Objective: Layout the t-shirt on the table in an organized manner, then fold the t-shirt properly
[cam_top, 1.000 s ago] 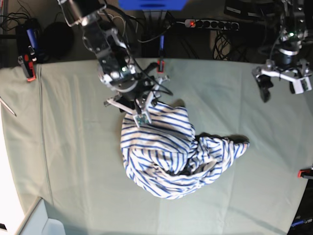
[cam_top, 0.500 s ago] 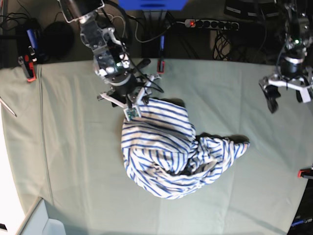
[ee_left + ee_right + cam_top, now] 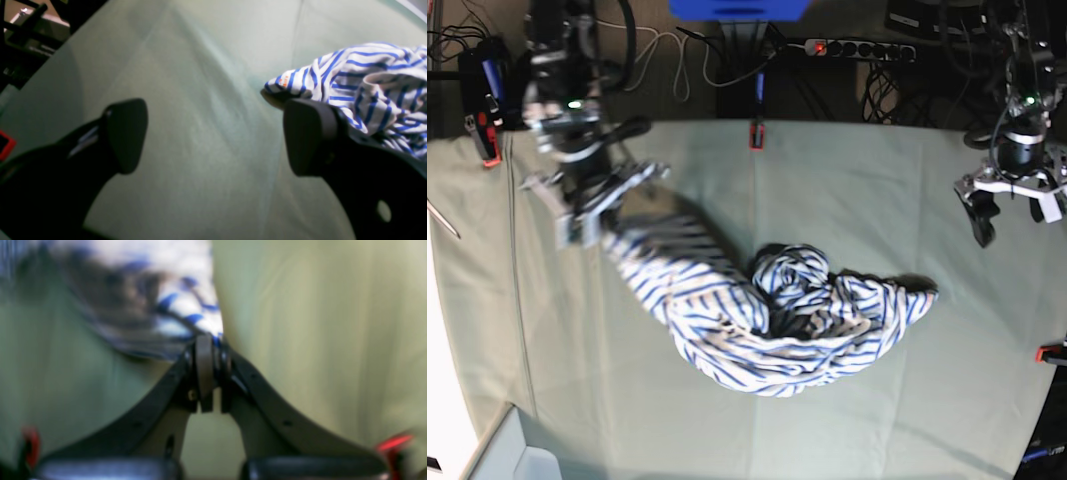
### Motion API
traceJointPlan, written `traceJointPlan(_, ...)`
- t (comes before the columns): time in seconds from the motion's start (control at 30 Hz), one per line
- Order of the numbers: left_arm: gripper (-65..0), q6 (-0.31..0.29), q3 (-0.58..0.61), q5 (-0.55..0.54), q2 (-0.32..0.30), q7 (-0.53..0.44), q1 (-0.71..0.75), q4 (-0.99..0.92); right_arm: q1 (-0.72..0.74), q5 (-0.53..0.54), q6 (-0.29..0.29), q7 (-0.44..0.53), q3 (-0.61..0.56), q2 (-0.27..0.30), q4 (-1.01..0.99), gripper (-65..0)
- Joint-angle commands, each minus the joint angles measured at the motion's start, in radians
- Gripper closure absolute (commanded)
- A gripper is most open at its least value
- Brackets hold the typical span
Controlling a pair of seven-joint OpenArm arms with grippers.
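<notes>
T-shirt [image 3: 767,320] lies bunched mid-desk [image 3: 907,180], 1 edge stretched toward the right gripper [image 3: 592,215], whose fingers pinch that striped edge. Pull low and steadily outward. Near the t-shirt, left gripper [image 3: 1012,195] hangs with fingers spread, empty.
</notes>
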Motion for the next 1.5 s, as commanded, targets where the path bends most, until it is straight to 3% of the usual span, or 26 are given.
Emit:
traceJointPlan(0.0,-62.8,-0.001,-0.004,-0.003,-0.016,-0.033,-0.019,0.015,-0.006,-0.002,0.003,0.023,0.034,0.0,0.065,0.0)
traceJointPlan(0.1,-62.8,-0.001,-0.004,-0.007,-0.016,-0.033,-0.022,0.01,-0.024,0.001,0.001,0.024,0.16,-0.02,0.166,0.0)
traceJointPlan(0.27,-62.8,-0.001,0.074,0.002,-0.016,0.014,-0.054,0.01,0.048,0.001,0.004,-0.002,0.365,-0.101,0.15,0.0)
traceJointPlan(0.67,-62.8,-0.001,0.35,0.004,0.066,0.026,-0.214,-0.159,0.042,0.001,0.006,-0.028,0.368,-0.104,0.117,0.0)
traceJointPlan(0.93,-62.8,-0.001,0.401,0.004,0.152,0.029,-0.332,-0.31,0.02,0.001,0.006,-0.03,0.368,-0.109,0.108,0.0)
traceJointPlan(1.23,-62.4,-0.003,0.551,-0.007,0.159,0.025,-0.447,-0.476,-0.009,-0.002,0.006,-0.03,0.368,-0.104,0.095,0.0)
traceJointPlan(1.3,-56.1,-0.003,0.557,-0.009,0.159,0.025,-0.445,-0.462,-0.018,-0.004,0.006,-0.03,0.37,-0.104,0.095,0.0)
traceJointPlan(1.37,-41.9,-0.003,0.554,-0.009,0.159,0.025,-0.445,-0.467,-0.021,-0.004,0.006,-0.03,0.368,-0.104,0.095,0.0)
traceJointPlan(1.43,-20.1,-0.003,0.551,-0.009,0.159,0.025,-0.448,-0.478,-0.02,-0.004,0.006,-0.03,0.368,-0.104,0.094,0.0)
traceJointPlan(1.47,-6.1,0.003,0.548,-0.009,0.159,0.025,-0.448,-0.475,-0.018,-0.004,0.006,-0.03,0.368,-0.104,0.094,0.0)
